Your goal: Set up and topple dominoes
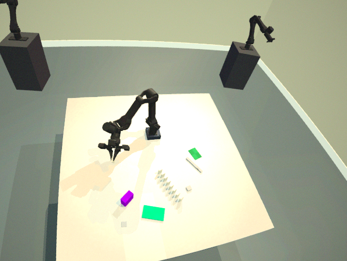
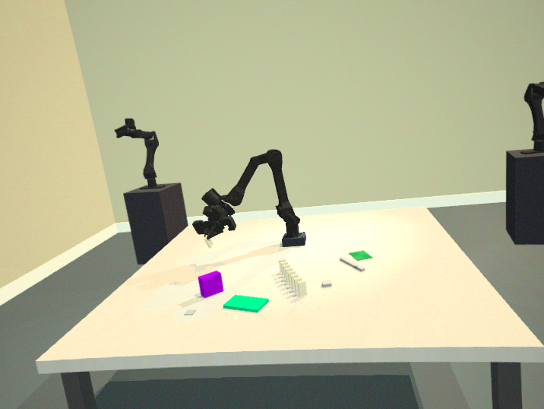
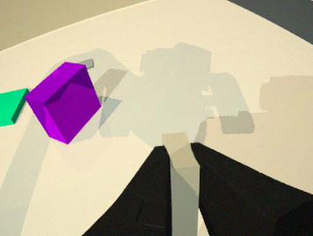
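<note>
A row of several cream dominoes point(image 1: 168, 189) point(image 2: 302, 287) stands upright right of the table's middle, in front of the arm base in the top and exterior views. My gripper point(image 1: 112, 160) point(image 2: 208, 238) point(image 3: 177, 154) is shut on a pale domino point(image 2: 209, 242) point(image 3: 185, 194), held in the air above the left part of the table, well left of the row. In the wrist view the domino sticks out between the black fingers; in the exterior view it hangs tilted below them. The row is outside the wrist view.
A purple block point(image 1: 127, 198) point(image 2: 210, 283) point(image 3: 66, 101) and a teal slab point(image 1: 153, 213) point(image 2: 246, 303) point(image 3: 10, 106) are left of the row. A small pale block point(image 1: 188, 188) point(image 2: 326, 283), a white bar point(image 1: 193, 165) point(image 2: 352, 263) and a green tile point(image 1: 195, 154) point(image 2: 360, 255) are right. A small grey piece point(image 1: 123, 224) point(image 2: 189, 312) lies front left.
</note>
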Tool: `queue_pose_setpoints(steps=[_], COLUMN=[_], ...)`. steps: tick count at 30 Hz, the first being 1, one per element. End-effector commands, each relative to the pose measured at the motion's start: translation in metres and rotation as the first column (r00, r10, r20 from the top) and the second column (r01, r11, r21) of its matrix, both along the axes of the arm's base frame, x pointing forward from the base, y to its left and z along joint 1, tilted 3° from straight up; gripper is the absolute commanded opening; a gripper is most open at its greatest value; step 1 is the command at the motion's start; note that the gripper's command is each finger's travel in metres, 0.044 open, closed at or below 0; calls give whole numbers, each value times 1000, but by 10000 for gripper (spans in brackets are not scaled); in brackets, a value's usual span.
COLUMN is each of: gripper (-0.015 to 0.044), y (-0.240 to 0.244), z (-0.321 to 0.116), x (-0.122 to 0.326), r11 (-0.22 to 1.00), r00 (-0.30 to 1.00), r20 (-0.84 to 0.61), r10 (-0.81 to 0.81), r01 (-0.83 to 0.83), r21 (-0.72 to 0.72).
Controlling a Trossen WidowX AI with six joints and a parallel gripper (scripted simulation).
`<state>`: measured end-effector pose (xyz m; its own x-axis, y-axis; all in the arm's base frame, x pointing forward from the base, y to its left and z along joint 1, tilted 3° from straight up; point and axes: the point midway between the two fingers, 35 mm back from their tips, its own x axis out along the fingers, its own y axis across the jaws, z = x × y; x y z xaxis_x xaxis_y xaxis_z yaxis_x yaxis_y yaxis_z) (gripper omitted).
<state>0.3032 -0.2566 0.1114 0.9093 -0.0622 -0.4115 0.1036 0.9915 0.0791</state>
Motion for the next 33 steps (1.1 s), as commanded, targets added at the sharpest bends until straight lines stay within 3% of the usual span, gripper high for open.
queue_pose_setpoints(steps=[1,20,33], gripper=[27,27,27], y=[6,45,49], z=[0,12,13], x=[-7,-47,-51], r11=[1000,987,985], r00=[999,956,951], r20=[48,264,276], r10=[13,126,138], r01=[-13,-96,-103], r21=[-7,-125,-137])
